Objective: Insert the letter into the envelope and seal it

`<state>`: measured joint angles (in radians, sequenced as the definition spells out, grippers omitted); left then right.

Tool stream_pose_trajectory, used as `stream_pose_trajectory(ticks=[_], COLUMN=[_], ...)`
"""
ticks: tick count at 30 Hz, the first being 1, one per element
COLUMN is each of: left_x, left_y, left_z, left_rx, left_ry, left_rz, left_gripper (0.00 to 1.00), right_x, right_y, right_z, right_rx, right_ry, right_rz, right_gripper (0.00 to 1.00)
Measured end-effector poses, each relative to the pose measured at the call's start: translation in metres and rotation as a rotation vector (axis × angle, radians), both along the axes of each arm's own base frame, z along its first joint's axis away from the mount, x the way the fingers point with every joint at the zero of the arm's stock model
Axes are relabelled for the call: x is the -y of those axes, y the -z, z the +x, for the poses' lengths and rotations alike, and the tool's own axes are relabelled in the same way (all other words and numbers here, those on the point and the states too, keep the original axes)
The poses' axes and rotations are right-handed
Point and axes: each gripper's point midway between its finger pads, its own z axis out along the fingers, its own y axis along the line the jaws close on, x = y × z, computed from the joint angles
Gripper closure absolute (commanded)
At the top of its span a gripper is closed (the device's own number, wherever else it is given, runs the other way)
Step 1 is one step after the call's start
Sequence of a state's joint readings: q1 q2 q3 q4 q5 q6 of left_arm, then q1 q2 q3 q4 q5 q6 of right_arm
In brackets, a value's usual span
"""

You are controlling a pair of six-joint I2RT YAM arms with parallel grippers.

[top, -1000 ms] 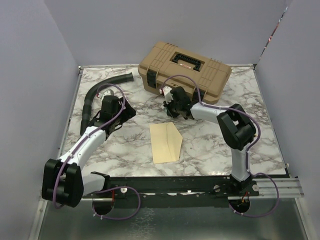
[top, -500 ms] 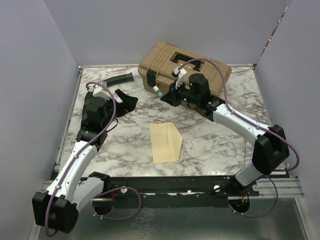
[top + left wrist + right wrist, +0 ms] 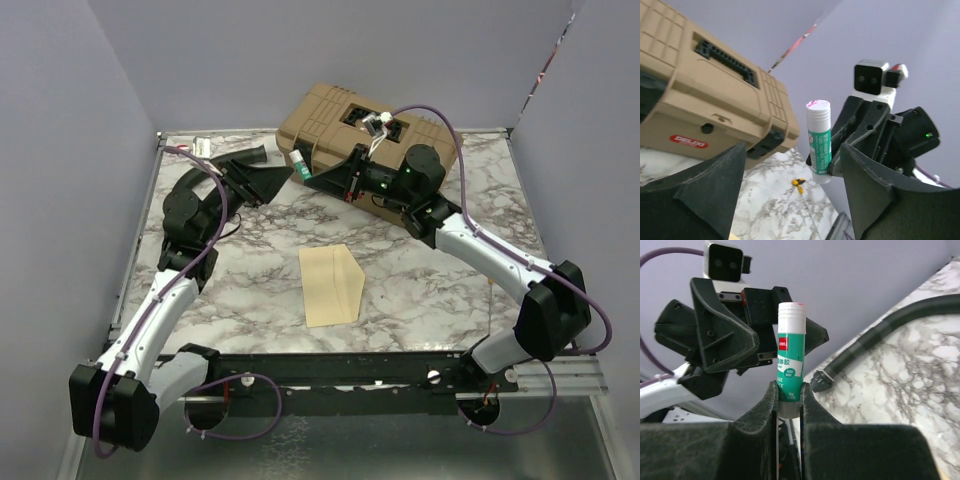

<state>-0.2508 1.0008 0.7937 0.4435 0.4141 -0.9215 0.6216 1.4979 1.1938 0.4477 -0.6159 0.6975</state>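
Observation:
The pale yellow envelope lies flat mid-table, its triangular flap pointing right. The letter does not show in any view. My right gripper is shut on the lower end of a green-and-white glue stick, held in the air in front of the toolbox. My left gripper is open and faces the glue stick from the left. The stick stands a little beyond its fingertips, which hold nothing.
A tan toolbox stands at the back of the marble table. A black corrugated hose lies at the back left. A small yellow-tipped wire rests on the right side. Grey walls close in three sides.
Both arms rose and reached toward the back. The right gripper carried the glue stick up and left; the left gripper swung right to face it. The envelope stayed put.

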Motion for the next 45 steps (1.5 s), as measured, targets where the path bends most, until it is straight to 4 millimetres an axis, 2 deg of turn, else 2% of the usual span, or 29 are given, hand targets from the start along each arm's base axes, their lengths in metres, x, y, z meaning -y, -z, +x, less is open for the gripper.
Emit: stream_pose_trajectory(ticks=[5, 9, 14, 19, 21, 24, 28, 31, 32, 34, 35, 39, 42, 45], left_x=[0.009, 0.013, 0.018, 0.021, 0.022, 0.024, 0.026, 0.026, 0.026, 0.026, 0.026, 0.026, 0.026, 0.026], left_y=[-0.012, -0.018, -0.019, -0.020, -0.019, -0.018, -0.013, -0.009, -0.008, -0.008, -0.010, -0.012, -0.008, 0.002], left_z=[-0.004, -0.006, -0.006, -0.006, -0.006, -0.007, -0.009, -0.011, -0.012, -0.013, -0.014, -0.017, -0.015, -0.013], left_rx=[0.032, 0.044, 0.036, 0.027, 0.024, 0.022, 0.011, 0.012, 0.013, 0.022, 0.023, 0.045, 0.059, 0.087], left_ry=[0.060, 0.086, 0.109, 0.122, 0.126, 0.133, 0.141, 0.147, 0.148, 0.148, 0.149, 0.149, 0.138, 0.125], left_rz=[-0.043, -0.073, -0.099, -0.117, -0.120, -0.125, -0.125, -0.124, -0.124, -0.124, -0.128, -0.120, -0.087, -0.015], left_gripper=[0.36, 0.44, 0.54, 0.62, 0.63, 0.54, 0.55, 0.68, 0.77, 0.97, 1.00, 1.00, 1.00, 1.00], right_x=[-0.004, -0.009, -0.013, -0.016, -0.016, -0.017, -0.018, -0.019, -0.020, -0.021, -0.021, -0.021, -0.019, -0.012], right_y=[-0.008, -0.006, -0.001, -0.005, -0.006, -0.007, -0.009, -0.007, -0.005, -0.003, -0.002, -0.002, -0.004, -0.007], right_z=[-0.008, -0.011, -0.015, -0.018, -0.019, -0.019, -0.020, -0.020, -0.020, -0.020, -0.019, -0.020, -0.021, -0.021], right_rx=[-0.039, -0.066, -0.088, -0.088, -0.087, -0.093, -0.092, -0.102, -0.107, -0.116, -0.117, -0.102, -0.071, -0.037], right_ry=[-0.060, -0.105, -0.152, -0.188, -0.197, -0.208, -0.223, -0.233, -0.235, -0.242, -0.244, -0.250, -0.236, -0.183], right_rz=[0.053, 0.071, 0.074, 0.091, 0.098, 0.106, 0.124, 0.124, 0.123, 0.122, 0.122, 0.123, 0.111, 0.068], right_gripper=[0.96, 0.96, 0.96, 0.96, 0.96, 0.96, 0.95, 0.93, 0.93, 0.88, 0.83, 0.49, 0.35, 0.30])
